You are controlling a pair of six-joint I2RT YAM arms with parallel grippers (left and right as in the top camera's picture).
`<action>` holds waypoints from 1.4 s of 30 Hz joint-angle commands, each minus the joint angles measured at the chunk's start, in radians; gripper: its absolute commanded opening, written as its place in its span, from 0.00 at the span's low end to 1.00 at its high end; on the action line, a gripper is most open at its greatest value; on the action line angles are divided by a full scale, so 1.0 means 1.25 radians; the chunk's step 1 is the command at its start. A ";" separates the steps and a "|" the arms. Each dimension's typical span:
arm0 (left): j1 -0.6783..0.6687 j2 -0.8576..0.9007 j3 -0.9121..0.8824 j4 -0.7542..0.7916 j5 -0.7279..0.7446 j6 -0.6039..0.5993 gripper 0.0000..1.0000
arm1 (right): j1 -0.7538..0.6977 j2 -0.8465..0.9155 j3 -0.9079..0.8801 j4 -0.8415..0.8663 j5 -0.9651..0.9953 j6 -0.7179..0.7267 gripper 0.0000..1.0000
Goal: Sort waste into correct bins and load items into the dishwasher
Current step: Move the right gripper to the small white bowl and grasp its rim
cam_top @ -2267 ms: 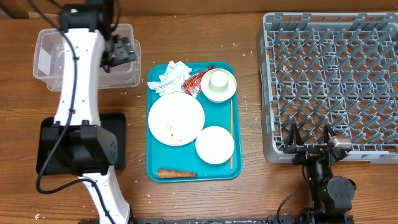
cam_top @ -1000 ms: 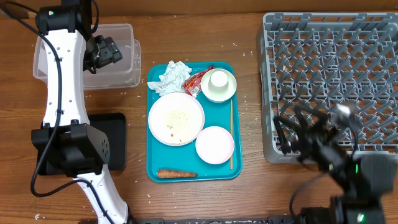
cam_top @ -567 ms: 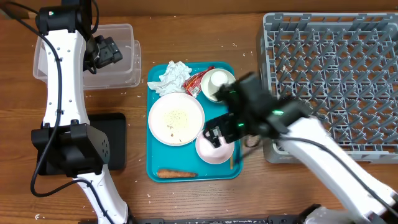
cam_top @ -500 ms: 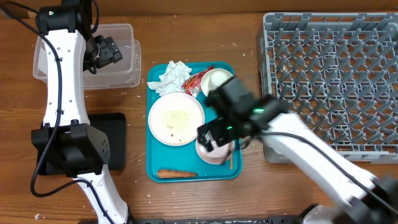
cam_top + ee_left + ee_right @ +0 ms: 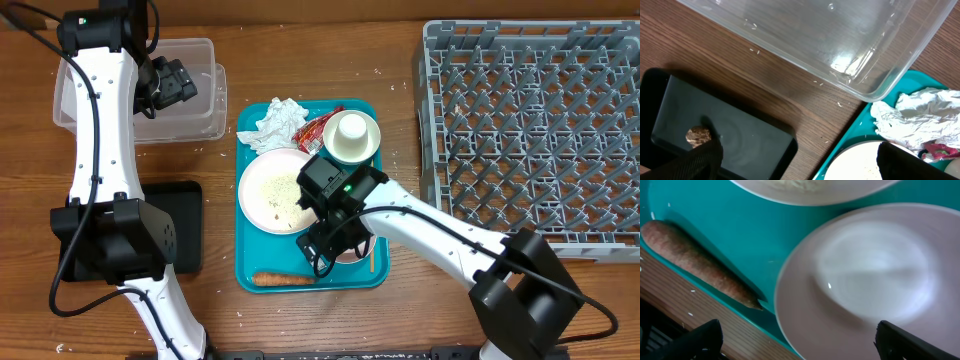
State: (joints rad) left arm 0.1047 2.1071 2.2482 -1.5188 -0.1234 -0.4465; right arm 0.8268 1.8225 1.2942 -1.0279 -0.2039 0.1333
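Note:
On the teal tray lie the pinkish-white plate (image 5: 275,190) with rice grains, the crumpled napkin (image 5: 277,122), the red wrapper (image 5: 318,132), a cup in a bowl (image 5: 352,135) and the carrot (image 5: 283,279). My right gripper (image 5: 335,248) is open and empty, low over the second bowl (image 5: 870,280), with the carrot (image 5: 695,262) to its left. My left gripper (image 5: 172,82) is open and empty at the clear tub (image 5: 815,40). Its view shows the black tray (image 5: 740,130) holding the brown food lump (image 5: 697,135), and the napkin (image 5: 920,112).
The grey dish rack (image 5: 535,130) fills the right side of the table. The teal tray (image 5: 360,112) sits in the middle, with a thin wooden stick (image 5: 372,190) along its right side. Loose rice grains lie on the wood around the tub.
My right arm has swung from the front of the dish rack across to the teal tray and now hovers over the lower bowl. The left arm has held still for the last second.

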 commanded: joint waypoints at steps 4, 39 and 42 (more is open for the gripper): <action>0.000 0.004 0.008 0.002 0.001 -0.011 1.00 | 0.018 -0.009 -0.031 0.026 0.026 -0.009 1.00; 0.000 0.004 0.008 0.002 0.001 -0.011 1.00 | 0.075 -0.010 -0.033 0.056 0.085 0.040 0.14; 0.000 0.004 0.008 0.002 0.001 -0.011 1.00 | 0.075 -0.010 0.001 0.041 0.085 0.040 0.09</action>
State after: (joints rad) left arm 0.1047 2.1071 2.2482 -1.5188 -0.1234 -0.4465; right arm 0.9188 1.8225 1.2247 -0.9710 -0.0971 0.1833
